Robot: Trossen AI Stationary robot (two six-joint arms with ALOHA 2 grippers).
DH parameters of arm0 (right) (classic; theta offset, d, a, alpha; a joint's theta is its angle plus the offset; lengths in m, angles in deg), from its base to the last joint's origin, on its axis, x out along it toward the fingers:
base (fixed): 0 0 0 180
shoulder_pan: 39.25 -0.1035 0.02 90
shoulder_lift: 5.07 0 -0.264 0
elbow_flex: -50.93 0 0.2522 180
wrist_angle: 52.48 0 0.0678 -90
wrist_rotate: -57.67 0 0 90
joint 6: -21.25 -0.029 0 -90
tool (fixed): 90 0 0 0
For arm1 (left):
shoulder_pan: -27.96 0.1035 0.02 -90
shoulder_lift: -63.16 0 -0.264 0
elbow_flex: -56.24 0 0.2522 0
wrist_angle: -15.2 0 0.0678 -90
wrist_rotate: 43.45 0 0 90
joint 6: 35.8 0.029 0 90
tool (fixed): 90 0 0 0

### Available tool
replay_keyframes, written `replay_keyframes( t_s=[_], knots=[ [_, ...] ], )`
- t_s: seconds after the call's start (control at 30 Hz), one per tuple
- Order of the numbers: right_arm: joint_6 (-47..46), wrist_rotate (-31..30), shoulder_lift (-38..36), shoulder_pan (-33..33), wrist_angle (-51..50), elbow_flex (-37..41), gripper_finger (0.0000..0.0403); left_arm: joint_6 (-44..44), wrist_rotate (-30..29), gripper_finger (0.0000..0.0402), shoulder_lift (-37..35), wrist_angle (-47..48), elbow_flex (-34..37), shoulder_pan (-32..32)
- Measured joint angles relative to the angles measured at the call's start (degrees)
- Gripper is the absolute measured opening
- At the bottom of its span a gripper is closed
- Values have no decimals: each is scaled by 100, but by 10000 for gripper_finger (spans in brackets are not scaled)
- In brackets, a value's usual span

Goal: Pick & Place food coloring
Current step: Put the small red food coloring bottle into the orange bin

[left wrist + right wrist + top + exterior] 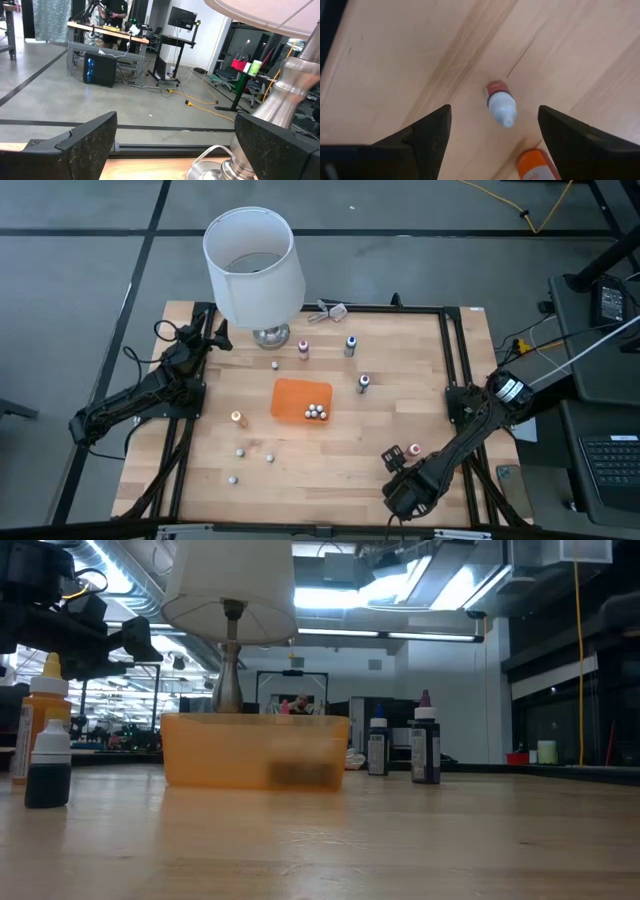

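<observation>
Top-down first: the right gripper (392,463) sits near the table's (330,460) front right corner, fingers spread, holding nothing. Right beside it lie two little bottles, a red bottle (414,450) that's hidden here and an orange one. The left gripper (216,332) is parked by the back left corner, next to the lamp (254,265), wide open and empty. The tray (293,394) sits mid-table with five white-capped bottles (317,413) bunched in its front right corner. More bottles are scattered around: a pink bottle (303,349) and a dark bottle (350,344) toward the back edge, another dark one (363,383) right of the tray, an orange bottle (237,418) left of it, plus a few tiny ones near the front left.

Low view: tray in the middle, two dark bottles (425,750) standing upright off to its right, an amber bottle (47,710) and a small dark white-capped bottle (48,768) at the left.

Left wrist: both fingers (85,145) far apart, nothing between them, lamp base (287,100) just beside.

Right wrist: fingers (427,131) apart, hovering above the red bottle (500,103), not touching it. It's standing upright on the wood, whitish cap, red body. The orange one (536,166) pokes in at the edge.
</observation>
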Motion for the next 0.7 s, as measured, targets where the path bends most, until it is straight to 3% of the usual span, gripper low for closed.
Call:
replay_keyframes(
  t_s=[0.43, 0.7],
  knots=[
    [-15, -111, 14, 2, 147, 33, 291, 0, 2, 391, 0, -1, -1, 0],
    [-21, -107, 14, 4, 142, 33, 214, 2, 2, 391, 0, -2, 0, 1]
  ],
)
